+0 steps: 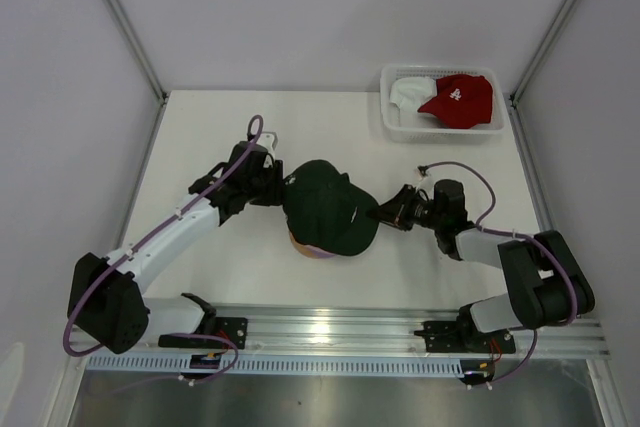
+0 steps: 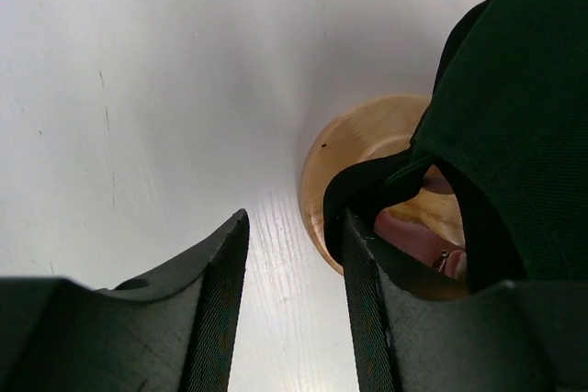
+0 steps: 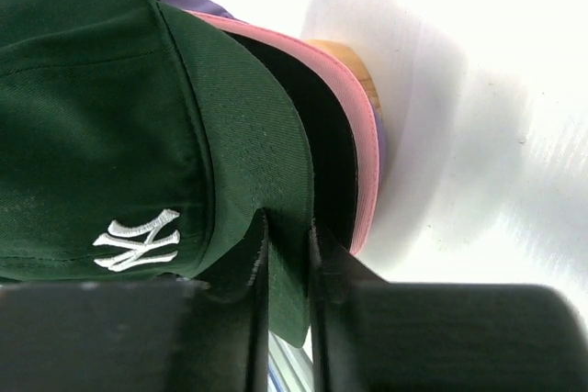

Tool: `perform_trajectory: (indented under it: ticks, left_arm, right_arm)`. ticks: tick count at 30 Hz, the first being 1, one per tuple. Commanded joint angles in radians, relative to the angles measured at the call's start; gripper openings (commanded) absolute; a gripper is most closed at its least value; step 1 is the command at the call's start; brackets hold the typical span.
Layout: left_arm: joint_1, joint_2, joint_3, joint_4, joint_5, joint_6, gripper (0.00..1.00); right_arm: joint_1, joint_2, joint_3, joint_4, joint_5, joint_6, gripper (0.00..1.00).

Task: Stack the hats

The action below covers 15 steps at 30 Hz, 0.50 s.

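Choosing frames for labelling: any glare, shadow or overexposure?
Top external: glare on the metal rail. Left wrist: a soft shadow greys the table near the wooden stand. Right wrist: the table is blown out white; the logo on the dark green cap is sharp.

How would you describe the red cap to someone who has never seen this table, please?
At the far right corner of the table, a white mesh basket sits. Two caps lie inside; the red cap is the right-hand one, overlapping the white cap and bearing a white logo.

The left arm [image 1: 175, 222] and right arm [image 1: 490, 245] are white with black joints. A purple cable [image 1: 258, 125] runs along each. Gripper fingers [image 2: 216, 300] are black.
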Motion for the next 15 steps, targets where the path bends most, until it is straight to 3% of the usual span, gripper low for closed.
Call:
perform_trajectory:
  ticks: [1,2,4,5,9,15]
  left_arm:
    - [0.003,0.048,-0.042,-0.112,-0.113,0.011,0.47]
    - [0.001,0.046,-0.04,-0.114,-0.115,0.008,0.47]
    - [0.001,0.032,-0.039,-0.122,-0.115,0.007,0.47]
    - [0.001,0.025,-0.032,-0.123,-0.11,0.01,0.47]
    - [0.001,-0.032,0.001,-0.148,-0.101,0.024,0.48]
    - [0.003,-0.12,0.086,-0.181,-0.038,0.05,0.64]
  right_arm:
    - [0.015,0.015,-0.028,-0.277,0.175,-0.172,0.18]
    - [0.014,-0.003,-0.018,-0.303,0.182,-0.183,0.35]
    - [0.012,-0.081,0.018,-0.392,0.207,-0.215,0.47]
    - [0.011,-0.118,0.029,-0.418,0.219,-0.226,0.6]
    - [-0.002,-0.304,0.107,-0.532,0.302,-0.258,0.85]
    - [-0.117,-0.454,0.383,-0.673,0.343,-0.302,0.97]
